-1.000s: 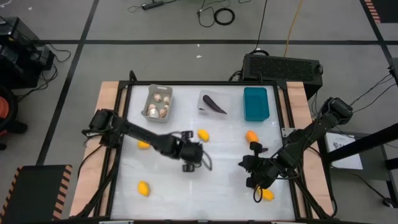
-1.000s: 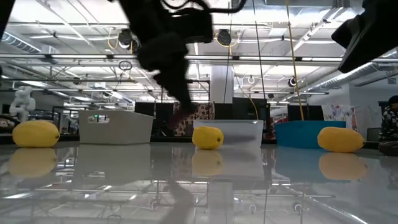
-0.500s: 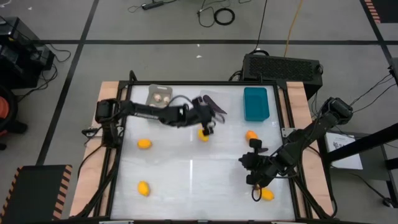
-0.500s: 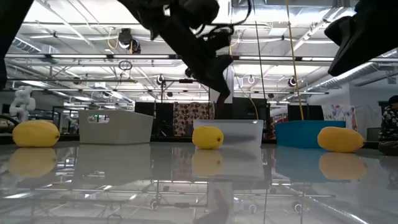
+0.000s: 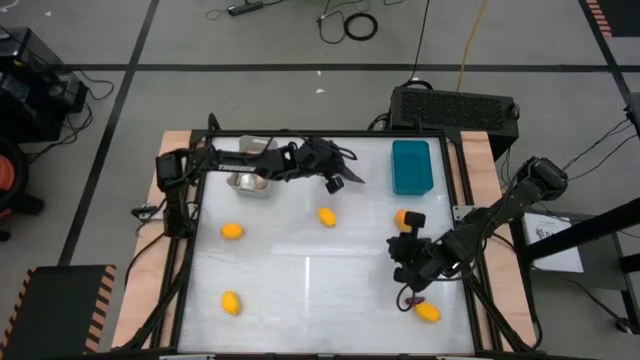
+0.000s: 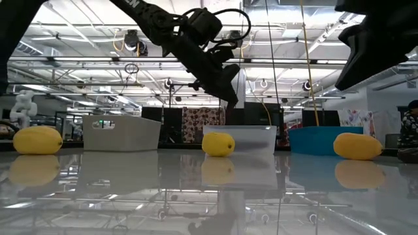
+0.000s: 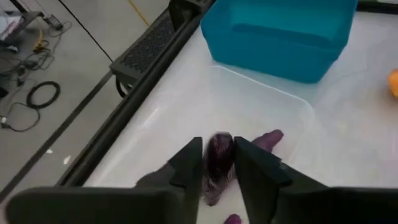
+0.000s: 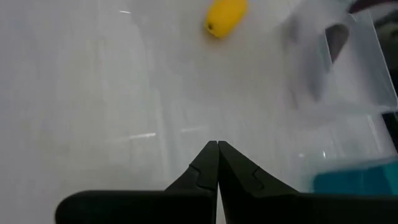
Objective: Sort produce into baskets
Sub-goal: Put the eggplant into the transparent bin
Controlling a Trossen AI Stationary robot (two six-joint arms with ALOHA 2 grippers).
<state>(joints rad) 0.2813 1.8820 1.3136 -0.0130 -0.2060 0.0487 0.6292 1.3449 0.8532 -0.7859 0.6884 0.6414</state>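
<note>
A slim dark purple eggplant [image 7: 219,157] sits between the fingers of my left gripper [image 5: 335,178] [image 7: 219,177], which hangs over the clear basket [image 5: 345,150] [image 7: 292,112] at the table's far edge. Another purple piece [image 7: 268,138] lies on that basket's floor. The teal basket [image 5: 411,166] stands to its right and the light grey basket [image 5: 250,182] to its left, partly under my left arm. My right gripper [image 5: 402,262] [image 8: 217,152] is shut on nothing, above the bare table at the right. Yellow fruits [image 5: 326,215] [image 5: 232,231] [image 5: 231,301] [image 5: 428,312] and an orange one [image 5: 401,214] lie on the table. My left gripper has the eggplant's upper part [image 7: 219,149] pinched between its two fingers [image 7: 194,165]. The fingers slant down toward the far right, and the eggplant lies along them. Its lower end [image 7: 214,196] is over the clear basket's floor; whether it rests there, I cannot tell.
A black vented box [image 5: 455,106] stands beyond the table's far edge, behind the teal basket. In the low view the yellow fruits [image 6: 38,140] [image 6: 219,144] [image 6: 357,146] lie in front of the baskets. The table's middle and near part hold only scattered fruit.
My left gripper has swung from the table's middle toward the far edge and now hangs over the clear basket, tipped from pointing down to slanting. My right gripper has turned a little in place.
</note>
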